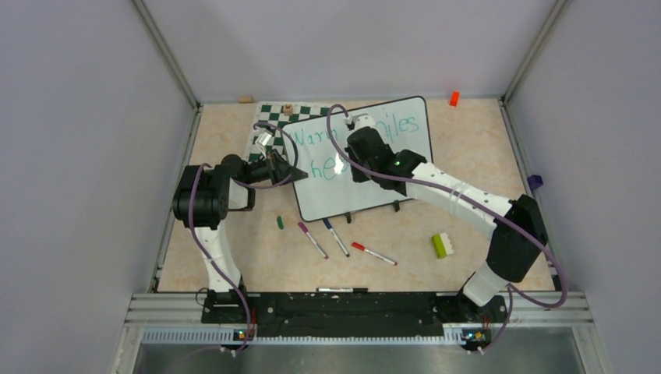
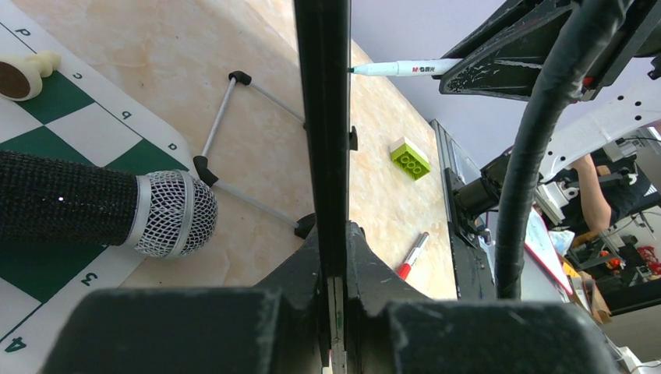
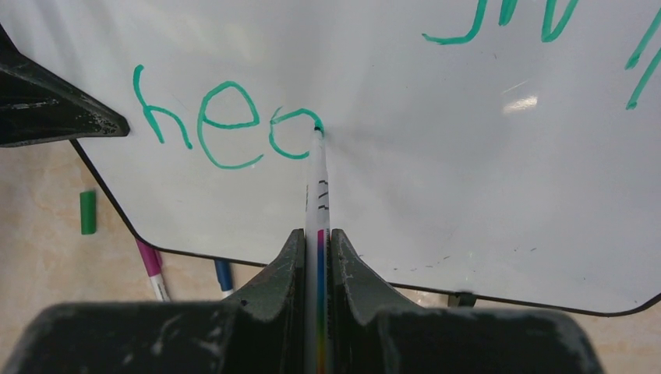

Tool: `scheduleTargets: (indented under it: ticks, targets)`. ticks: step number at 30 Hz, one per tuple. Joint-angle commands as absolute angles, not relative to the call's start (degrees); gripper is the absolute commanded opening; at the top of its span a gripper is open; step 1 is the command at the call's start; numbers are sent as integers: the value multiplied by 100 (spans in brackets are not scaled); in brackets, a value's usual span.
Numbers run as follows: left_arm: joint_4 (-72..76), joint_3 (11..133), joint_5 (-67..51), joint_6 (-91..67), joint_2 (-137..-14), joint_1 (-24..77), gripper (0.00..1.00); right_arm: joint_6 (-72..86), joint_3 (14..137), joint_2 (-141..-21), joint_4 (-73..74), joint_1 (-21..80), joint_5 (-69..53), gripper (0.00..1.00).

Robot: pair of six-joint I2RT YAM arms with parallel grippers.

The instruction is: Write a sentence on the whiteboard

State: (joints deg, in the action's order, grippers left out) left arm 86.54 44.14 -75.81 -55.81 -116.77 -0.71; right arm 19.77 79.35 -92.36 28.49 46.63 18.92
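The whiteboard (image 1: 390, 160) stands tilted on its wire legs at mid-table. On it the sentence (image 3: 222, 125) in teal-green reads "Warm" and "…iles" on the top line (image 1: 316, 141), its middle hidden by my right arm, and "he" plus a round unfinished letter below. My right gripper (image 3: 317, 234) is shut on a white marker (image 3: 317, 191) whose tip touches the board at that last letter. My left gripper (image 2: 334, 243) is shut on the whiteboard's left edge (image 2: 323, 117), seen edge-on. In the top view my left gripper (image 1: 298, 173) sits beside "he".
A microphone (image 2: 101, 210) lies on the green-and-white chess mat (image 1: 273, 115) behind the board. In front lie a green cap (image 1: 280, 222) and magenta (image 1: 312, 239), blue (image 1: 337, 237) and red (image 1: 372, 253) markers. A green-and-white brick (image 1: 443, 245) sits front right.
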Motion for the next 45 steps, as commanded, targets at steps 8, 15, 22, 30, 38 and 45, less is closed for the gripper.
scheduleTargets:
  ticks: [8,15,22,30,38,45]
  targets:
    - [9281,4500,-7388,-5256,-11656,-132,0,2093,7507,-8991,2812,4585,1901,0]
    - [9281,4496,-7396,-5250,-11654,-132,0,2044,7623,-8965,2945,4580,1928,0]
    - [9281,4491,-7400,-5247,-11660,-132,0,1951,7719,-8830,3124,4582,1844,0]
    - [9281,4497,-7400,-5247,-11653,-132,0,1923,8030,-8693,3076,4567,1907,0]
    - [9281,4491,-7403,-5249,-11659,-132,0,1830,8522,-8949,3047,4454,1850,0]
    - [9281,4492,-7404,-5239,-11657,-132,0,1804,8691,-9288,3000,4371,1858,0]
